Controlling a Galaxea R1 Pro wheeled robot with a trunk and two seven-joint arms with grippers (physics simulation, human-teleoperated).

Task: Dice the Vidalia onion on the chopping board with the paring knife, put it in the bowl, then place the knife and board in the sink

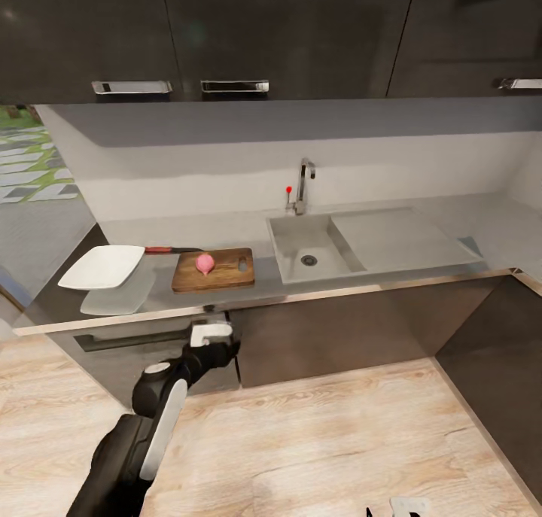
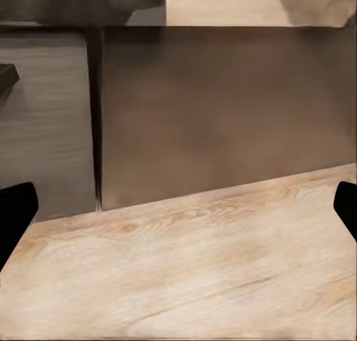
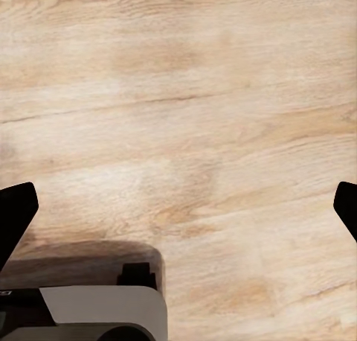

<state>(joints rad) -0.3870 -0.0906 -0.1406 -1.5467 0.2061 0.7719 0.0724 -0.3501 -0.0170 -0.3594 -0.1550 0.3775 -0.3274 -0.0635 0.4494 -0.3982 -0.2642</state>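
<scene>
A kitchen seen from the robot's head camera, looking down at a long grey countertop (image 1: 421, 272) that runs across the view over dark cabinet fronts (image 1: 339, 333), with dark wall cabinets (image 1: 286, 28) above and a pale wooden floor (image 1: 324, 442) below. Set into the worktop right of centre is the steel sink (image 1: 290, 250), its round drain visible in the basin, a flat drainboard (image 1: 399, 238) to its right and a chrome faucet (image 1: 303, 186) with a small red knob behind it. Just left of the sink lies the dark-brown chopping board (image 1: 226, 276), and on it sits the Vidalia onion (image 1: 205, 263) — rendered pinkish — toward the board's left half. The paring knife (image 1: 169, 250) lies on the counter at the board's back left corner, red handle pointing left toward the white bowl (image 1: 102, 267), which sits near the counter's left end. The left gripper (image 1: 211, 335) is raised in front of the cabinets, below the counter edge and roughly under the board, touching nothing. In its wrist view the two dark fingertips (image 2: 15, 211) sit at opposite edges of the frame, spread wide, with only cabinet front and floor between them. The right gripper (image 3: 178, 207) hangs low over the floor — its fingertips likewise far apart and holding nothing.
</scene>
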